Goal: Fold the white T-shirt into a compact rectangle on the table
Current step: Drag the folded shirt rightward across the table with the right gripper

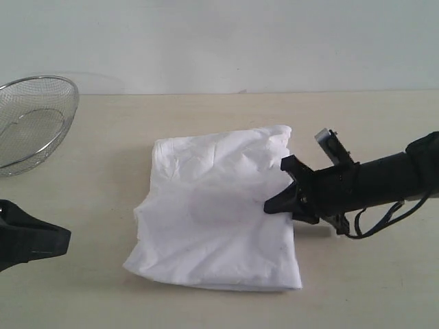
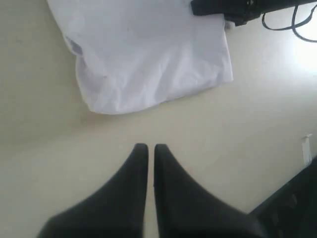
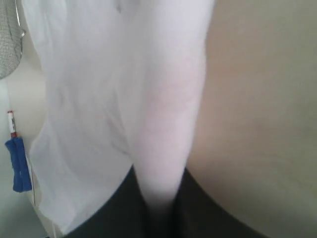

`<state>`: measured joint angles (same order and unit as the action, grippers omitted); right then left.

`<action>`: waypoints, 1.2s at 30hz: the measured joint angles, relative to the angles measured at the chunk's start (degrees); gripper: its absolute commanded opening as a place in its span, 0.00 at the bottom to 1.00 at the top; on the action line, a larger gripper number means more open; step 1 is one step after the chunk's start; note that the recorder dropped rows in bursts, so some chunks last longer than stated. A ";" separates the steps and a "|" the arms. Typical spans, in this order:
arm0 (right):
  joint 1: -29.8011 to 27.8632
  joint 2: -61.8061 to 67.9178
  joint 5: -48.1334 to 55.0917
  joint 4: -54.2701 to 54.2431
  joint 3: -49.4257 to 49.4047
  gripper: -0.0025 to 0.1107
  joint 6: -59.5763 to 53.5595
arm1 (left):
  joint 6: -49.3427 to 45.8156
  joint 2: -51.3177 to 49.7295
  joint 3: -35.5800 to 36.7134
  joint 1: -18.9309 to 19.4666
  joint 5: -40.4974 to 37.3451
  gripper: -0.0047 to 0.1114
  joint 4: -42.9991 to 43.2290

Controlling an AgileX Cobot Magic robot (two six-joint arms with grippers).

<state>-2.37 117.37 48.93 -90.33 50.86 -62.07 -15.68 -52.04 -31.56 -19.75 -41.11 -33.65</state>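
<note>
The white T-shirt (image 1: pixel 212 219) lies rumpled in the middle of the table (image 1: pixel 206 116). The right gripper (image 1: pixel 278 184) is at its right edge and, as far as the blurred wrist view shows, pinches a fold of cloth. The left gripper (image 2: pixel 147 148) is closed and empty, apart from the shirt

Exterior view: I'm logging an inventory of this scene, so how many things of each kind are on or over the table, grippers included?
White T-shirt: 1
Wire-mesh basket: 1
Grippers: 2 (left gripper, right gripper)
Total: 4
</note>
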 measured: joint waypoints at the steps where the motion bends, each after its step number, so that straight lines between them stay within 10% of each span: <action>1: -0.90 -0.26 0.20 1.45 1.24 0.02 1.51 | 0.00 0.00 0.00 0.00 0.00 0.08 0.00; 19: -13.07 4.38 7.20 36.40 32.41 0.02 28.80 | 0.00 0.00 0.00 0.00 1.70 0.08 -0.10; 36: -22.56 13.88 14.15 42.43 43.37 0.02 32.21 | 0.00 0.00 0.00 0.00 1.70 0.08 -0.76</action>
<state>-24.93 131.25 63.07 -47.90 94.23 -29.87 -15.68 -52.04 -31.56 -19.75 -39.41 -34.41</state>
